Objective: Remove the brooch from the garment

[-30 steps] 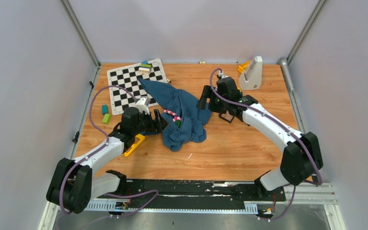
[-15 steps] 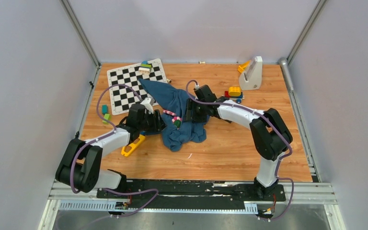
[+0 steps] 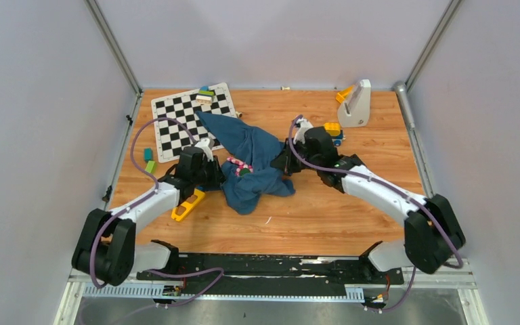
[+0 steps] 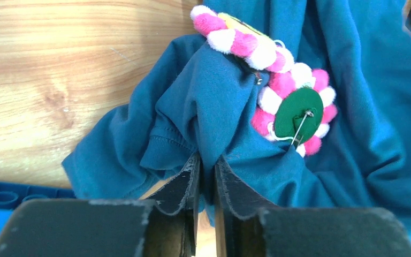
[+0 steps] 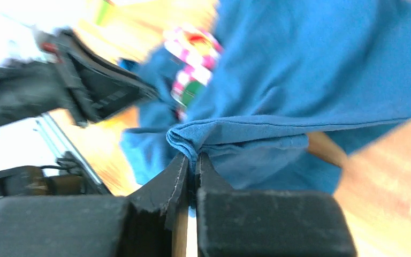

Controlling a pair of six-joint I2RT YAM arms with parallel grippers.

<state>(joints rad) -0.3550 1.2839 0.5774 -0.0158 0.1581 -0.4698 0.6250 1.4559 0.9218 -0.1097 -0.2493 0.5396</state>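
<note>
The garment point(image 3: 257, 152) is a crumpled blue cloth in the middle of the table. The brooch point(image 4: 298, 113), pink and white petals round a dark green centre with a metal pin across it, sits on the cloth's left side point(image 3: 239, 167). A second row of pink and white tufts point(image 4: 235, 38) stands just above it. My left gripper point(image 4: 206, 163) is shut on a fold of the garment, below and left of the brooch. At the cloth's right edge my right gripper point(image 5: 191, 160) is shut on a folded hem, with the brooch point(image 5: 190, 80) blurred beyond it.
A checkerboard point(image 3: 193, 118) with small blocks lies at the back left. A yellow piece point(image 3: 188, 205) sits under the left arm, and green blocks point(image 3: 150, 162) lie near the left edge. A white stand point(image 3: 356, 103) and a toy of coloured bricks point(image 3: 332, 128) are at the back right.
Both grippers have closed on the garment, the left on its left fold and the right on its right edge. The right arm reached in, then drew back right, stretching the cloth.
</note>
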